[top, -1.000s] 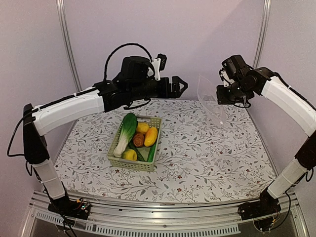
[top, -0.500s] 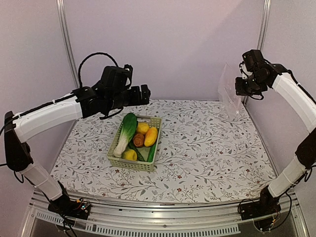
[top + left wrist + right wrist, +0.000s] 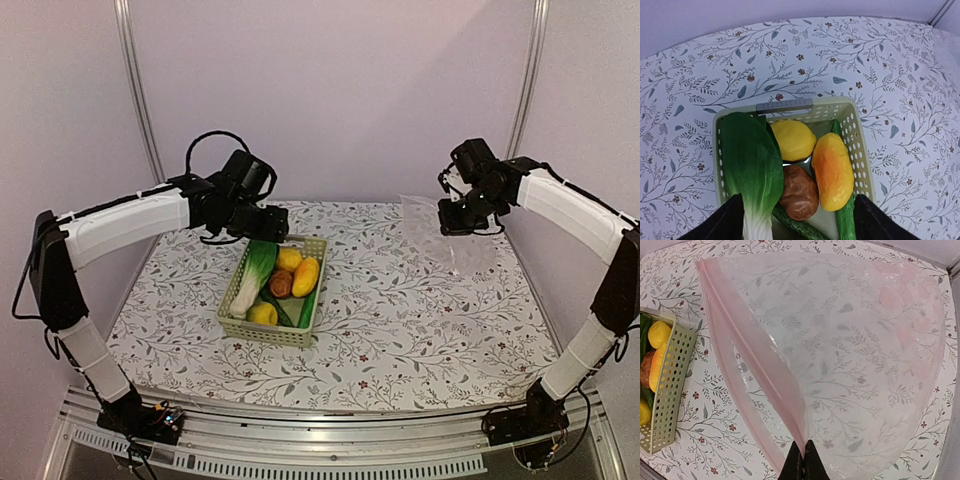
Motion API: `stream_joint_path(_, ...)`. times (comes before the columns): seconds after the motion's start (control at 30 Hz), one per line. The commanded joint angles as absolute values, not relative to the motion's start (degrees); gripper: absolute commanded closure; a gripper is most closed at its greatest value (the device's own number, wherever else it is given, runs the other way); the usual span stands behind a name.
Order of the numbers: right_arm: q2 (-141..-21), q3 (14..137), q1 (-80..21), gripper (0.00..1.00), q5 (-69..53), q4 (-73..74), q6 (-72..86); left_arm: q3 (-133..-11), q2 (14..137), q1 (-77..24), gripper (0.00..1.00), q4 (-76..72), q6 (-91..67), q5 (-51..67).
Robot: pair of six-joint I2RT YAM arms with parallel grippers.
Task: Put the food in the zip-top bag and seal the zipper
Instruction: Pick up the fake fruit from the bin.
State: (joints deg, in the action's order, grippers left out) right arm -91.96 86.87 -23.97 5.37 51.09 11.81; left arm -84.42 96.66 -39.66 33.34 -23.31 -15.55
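The food lies in a pale green basket: a leafy green, a lemon, an orange-yellow piece, a reddish-brown round one and a cucumber. A second lemon sits at the basket's near end. My left gripper hangs open just above the basket's far end, its fingers straddling the food without touching it. At the back right, my right gripper is shut on the pinkish zipper edge of the clear zip-top bag, whose mouth gapes toward the basket.
The basket stands about a hand's width left of the bag's mouth. The floral tablecloth covers the table, with pale walls behind and a metal rail along the near edge.
My left arm swung away from the bag, left and down, to hang over the basket, and its jaws narrowed a little. My right arm lifted the bag, then lowered it partway.
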Motion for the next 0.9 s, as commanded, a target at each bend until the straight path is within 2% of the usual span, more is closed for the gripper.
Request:
stream_joint_path(0.0, -94.54, 84.97, -24.73, 1.00, -2.93, 48.58, 13.36, -85.46, 100.49, -39.16, 0.26, 40.16, -24.00, -7.47)
stream_joint_path(0.23, -96.27, 85.07, -25.64, 1.00, -5.01, 48.08, 13.27, -88.22, 106.21, -39.03, 0.28, 41.37, -26.01, -4.09)
stream_joint_path(0.6, -96.86, 85.41, -25.99, 1.00, -5.12, 48.66, 13.19, -101.31, 117.73, -36.54, 0.36, 46.10, -24.99, 2.09)
stream_joint_path(0.87, -96.33, 85.19, -25.95, 1.00, -5.66, 49.21, 13.77, -104.26, 122.46, -35.69, 0.30, 47.53, -26.03, 6.75)
